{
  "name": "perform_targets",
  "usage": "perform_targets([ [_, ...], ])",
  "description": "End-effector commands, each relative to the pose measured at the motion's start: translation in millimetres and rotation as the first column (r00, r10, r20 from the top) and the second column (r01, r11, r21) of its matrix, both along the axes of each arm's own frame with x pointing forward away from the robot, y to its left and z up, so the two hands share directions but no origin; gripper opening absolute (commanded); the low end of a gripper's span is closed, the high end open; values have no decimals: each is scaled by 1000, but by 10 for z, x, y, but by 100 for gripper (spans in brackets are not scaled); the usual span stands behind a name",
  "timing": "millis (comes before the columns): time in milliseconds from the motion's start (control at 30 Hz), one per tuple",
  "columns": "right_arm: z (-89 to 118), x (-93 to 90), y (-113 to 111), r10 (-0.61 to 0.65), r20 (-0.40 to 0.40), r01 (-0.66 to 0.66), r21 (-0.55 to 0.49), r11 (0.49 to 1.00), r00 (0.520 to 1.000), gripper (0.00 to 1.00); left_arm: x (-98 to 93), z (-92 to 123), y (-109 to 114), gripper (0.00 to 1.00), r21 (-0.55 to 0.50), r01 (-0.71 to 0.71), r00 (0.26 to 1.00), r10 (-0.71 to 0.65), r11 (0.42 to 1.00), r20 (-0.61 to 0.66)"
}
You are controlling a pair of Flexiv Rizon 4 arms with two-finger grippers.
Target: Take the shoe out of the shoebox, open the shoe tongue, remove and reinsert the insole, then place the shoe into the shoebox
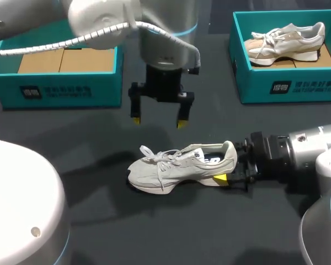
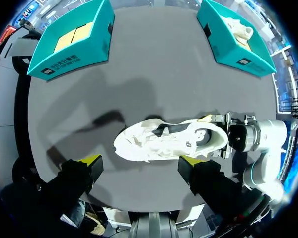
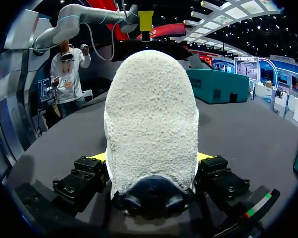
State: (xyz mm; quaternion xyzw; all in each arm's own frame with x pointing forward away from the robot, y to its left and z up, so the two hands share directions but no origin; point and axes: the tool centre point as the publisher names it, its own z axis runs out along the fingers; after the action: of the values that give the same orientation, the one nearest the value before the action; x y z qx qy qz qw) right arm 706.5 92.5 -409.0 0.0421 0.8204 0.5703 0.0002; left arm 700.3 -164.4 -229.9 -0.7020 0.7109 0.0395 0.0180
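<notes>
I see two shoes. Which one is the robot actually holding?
The shoe standing on the table, its heel between the right gripper's fingers; the other shoe lies in a teal box.

I work over one table (image 1: 209,232), a flat, plain, matte top of dark grey that runs out past every side of the head view but the top. Light falls on the table from overhead and from more than one source. Soft-edged shadows (image 1: 94,171) lie near the table's middle, overlapping, some deeper than others, with paler grey between them. From my left wrist the same shadows spread as broad, blurred patches across the table's middle and thin out toward its far side. Seen low from my right wrist, the table looks a lighter, even grey where the light glances along it, darkening toward its near side.
</notes>
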Motion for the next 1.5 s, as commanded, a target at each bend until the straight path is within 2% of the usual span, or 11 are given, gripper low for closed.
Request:
perform_targets([
  [33, -2, -11, 13, -1, 0, 1, -2, 1000, 1000, 0, -13, -206, -253, 100, 21, 2, 1000, -1, 1000, -29],
  [367, -2, -11, 13, -1, 0, 1, -2, 1000, 1000, 0, -137, -528, -608, 100, 74, -50, 994, 56, 996, -90],
  [767, -2, -11, 13, -1, 0, 1, -2, 1000, 1000, 0, -138, -783, -893, 100, 154, -91, 985, 112, 984, -132],
  [1000, -2, -11, 13, -1, 0, 1, -2, 1000, 1000, 0, -142, -912, -950, 100, 195, -109, 985, 133, 975, -112],
  [1167, -2, -11, 13, -1, 0, 1, -2, 1000, 1000, 0, -71, -1011, -977, 100, 225, -116, 984, 143, 967, -109],
  [1500, -2, -11, 13, -1, 0, 1, -2, 1000, 1000, 0, -106, -1104, -928, 100, 349, -103, 982, 152, 931, -116],
])
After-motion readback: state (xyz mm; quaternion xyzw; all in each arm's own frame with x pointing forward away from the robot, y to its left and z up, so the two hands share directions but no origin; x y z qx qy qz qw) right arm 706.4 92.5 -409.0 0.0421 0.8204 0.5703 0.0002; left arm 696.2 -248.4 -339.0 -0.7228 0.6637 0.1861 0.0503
